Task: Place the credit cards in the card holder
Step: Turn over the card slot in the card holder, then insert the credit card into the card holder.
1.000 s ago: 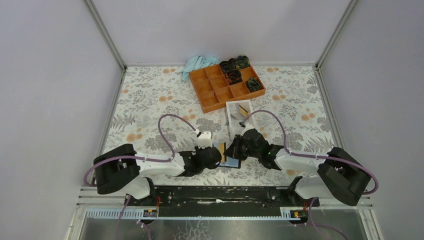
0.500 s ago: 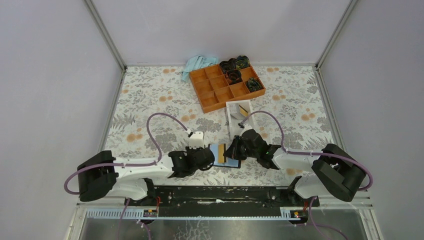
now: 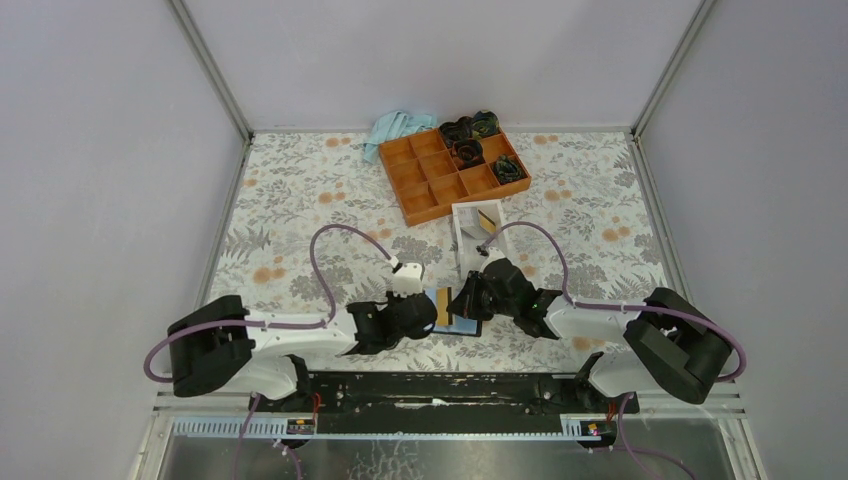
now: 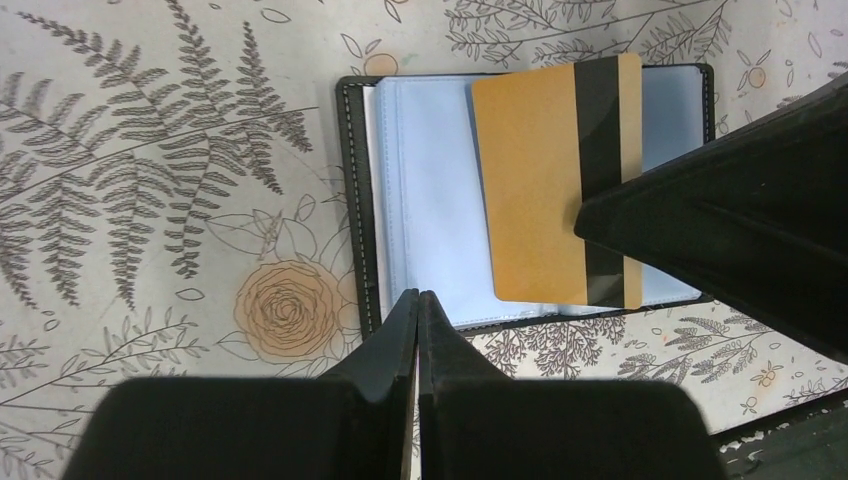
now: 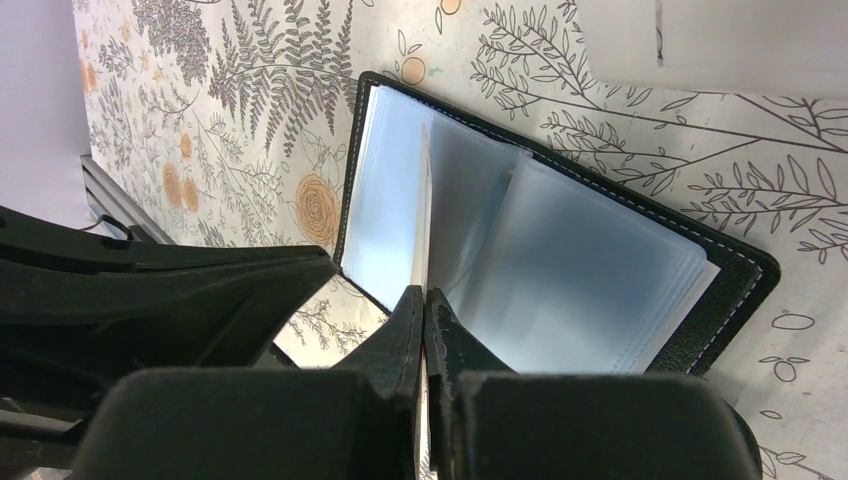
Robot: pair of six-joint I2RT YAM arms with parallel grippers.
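The card holder (image 4: 430, 200) lies open on the table, black with light-blue sleeves; in the top view (image 3: 468, 325) it sits between the two grippers. My right gripper (image 5: 424, 295) is shut on a yellow-orange credit card (image 4: 540, 190) with a black stripe. It holds the card on edge over the wallet's sleeves, and in the right wrist view the card (image 5: 423, 210) shows as a thin line. My left gripper (image 4: 418, 298) is shut and empty, its tips at the wallet's near edge. Another card (image 3: 487, 220) stands in the white box.
The white open-topped box (image 3: 478, 238) stands just beyond the wallet. An orange compartment tray (image 3: 455, 170) with dark items sits at the back. A blue cloth (image 3: 398, 128) lies to its left. The right gripper's body (image 4: 740, 220) crowds the wallet's right side.
My left gripper drew back to the left off the wallet, then came part of the way back toward it. My right gripper kept the card over the wallet, nearly still.
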